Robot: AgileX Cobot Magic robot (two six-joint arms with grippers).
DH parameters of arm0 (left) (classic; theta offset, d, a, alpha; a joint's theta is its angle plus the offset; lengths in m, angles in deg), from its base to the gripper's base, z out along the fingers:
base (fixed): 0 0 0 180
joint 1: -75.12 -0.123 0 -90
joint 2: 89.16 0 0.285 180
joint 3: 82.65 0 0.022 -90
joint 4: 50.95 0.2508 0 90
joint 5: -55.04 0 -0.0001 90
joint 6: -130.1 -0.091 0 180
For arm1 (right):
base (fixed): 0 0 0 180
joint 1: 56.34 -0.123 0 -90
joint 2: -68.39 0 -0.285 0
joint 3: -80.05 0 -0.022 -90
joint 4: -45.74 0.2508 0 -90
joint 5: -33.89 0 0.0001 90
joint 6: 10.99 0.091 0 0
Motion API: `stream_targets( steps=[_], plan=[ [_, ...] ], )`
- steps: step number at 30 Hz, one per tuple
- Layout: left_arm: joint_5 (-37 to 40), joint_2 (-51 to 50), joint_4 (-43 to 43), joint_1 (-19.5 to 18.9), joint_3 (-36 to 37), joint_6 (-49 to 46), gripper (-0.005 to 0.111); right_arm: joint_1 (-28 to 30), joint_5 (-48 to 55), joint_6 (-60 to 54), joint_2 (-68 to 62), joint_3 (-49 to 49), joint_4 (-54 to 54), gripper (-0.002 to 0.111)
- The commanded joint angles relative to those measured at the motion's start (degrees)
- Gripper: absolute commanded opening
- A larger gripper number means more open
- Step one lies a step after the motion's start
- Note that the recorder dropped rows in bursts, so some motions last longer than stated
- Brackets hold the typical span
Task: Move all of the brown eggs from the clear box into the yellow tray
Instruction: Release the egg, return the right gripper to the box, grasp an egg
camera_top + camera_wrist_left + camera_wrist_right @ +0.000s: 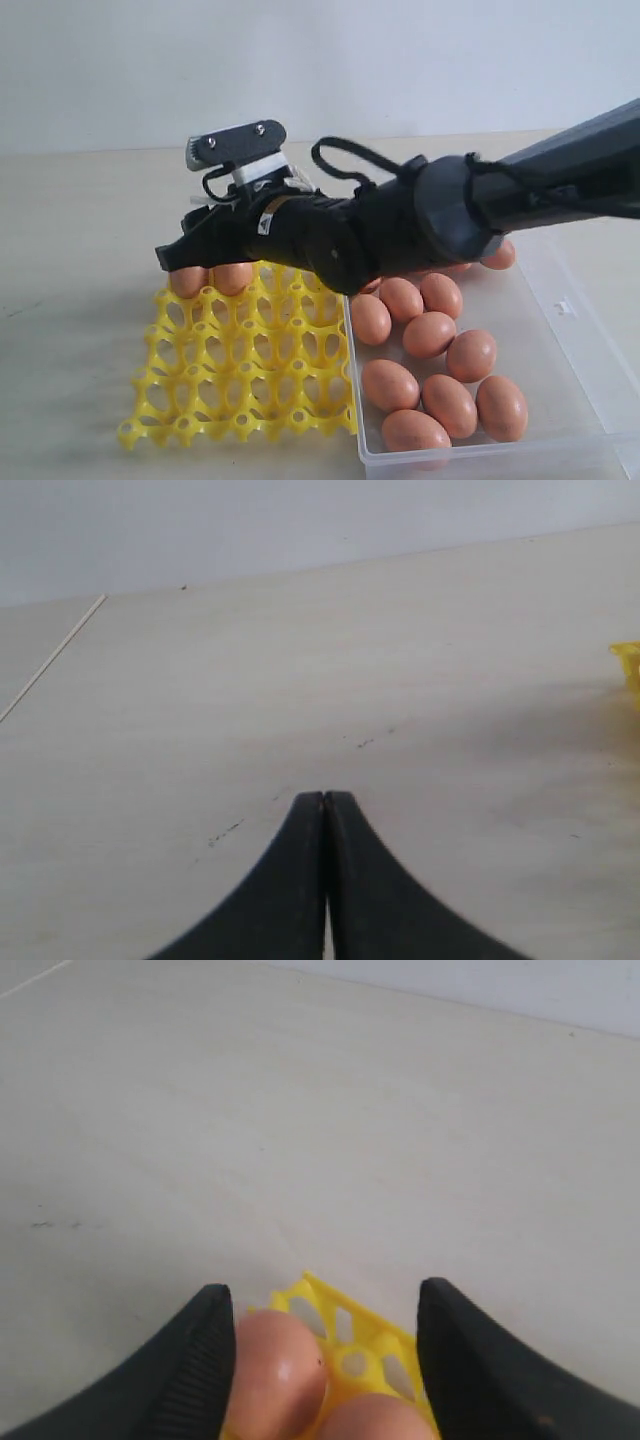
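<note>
brown eggs | two seated, yellow tray far edge (end effector agape)

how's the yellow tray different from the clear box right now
The yellow tray is an opaque lattice of open cups; the clear box is see-through with low walls. The tray holds only two brown eggs, along its far edge in the exterior view; the box holds many more, lying loose. Both lie flat on the table, side by side.
</note>
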Motion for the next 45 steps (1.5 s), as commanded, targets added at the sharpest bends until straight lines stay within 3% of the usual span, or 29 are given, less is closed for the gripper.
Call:
stream_targets(
  steps=[1, 2, 3, 5, 8, 10, 11, 14, 16, 26, 45],
  plan=[
    [-0.5, 0.0, 0.0, 0.3, -0.2, 0.2, 0.0, 0.3, 19.8, -7.8, 13.9, 0.4, -0.6, 0.015],
    [-0.5, 0.0, 0.0, 0.3, -0.2, 0.2, 0.0, 0.4, 25.9, -9.2, 17.2, 0.4, -0.7, 0.002],
    [-0.5, 0.0, 0.0, 0.3, -0.2, 0.2, 0.0, 0.7, 31.8, -9.2, 20.3, 0.4, -1.1, 0.001],
    [-0.5, 0.0, 0.0, 0.3, -0.2, 0.2, 0.0, 1.0, 41.3, -8.1, 26.1, 0.4, -4.6, 0.003],
    [-0.5, 0.0, 0.0, 0.3, -0.2, 0.2, 0.0, 5.2, 51.9, 2.3, 30.4, 0.4, -13.0, 0.01],
    [-0.5, 0.0, 0.0, 0.3, -0.2, 0.2, 0.0, 8.6, 57.1, 6.4, 30.4, 0.4, -16.2, 0.016],
    [-0.5, 0.0, 0.0, 0.3, -0.2, 0.2, 0.0, 11.7, 60.0, 7.8, 29.2, 0.4, -16.3, 0.025],
    [-0.5, 0.0, 0.0, 0.3, -0.2, 0.2, 0.0, 16.9, 57.3, 8.0, 24.8, 0.4, -15.3, 0.049],
    [-0.5, 0.0, 0.0, 0.3, -0.2, 0.2, 0.0, 18.9, 54.0, 8.0, 20.8, 0.4, -14.5, 0.054],
    [-0.5, 0.0, 0.0, 0.3, -0.2, 0.2, 0.0, 21.4, 51.0, 7.5, 5.4, 0.4, -13.2, 0.054],
    [-0.5, 0.0, 0.0, 0.3, -0.2, 0.2, 0.0, 22.3, 50.9, 7.5, 2.1, 0.4, -13.5, 0.054]
  ],
)
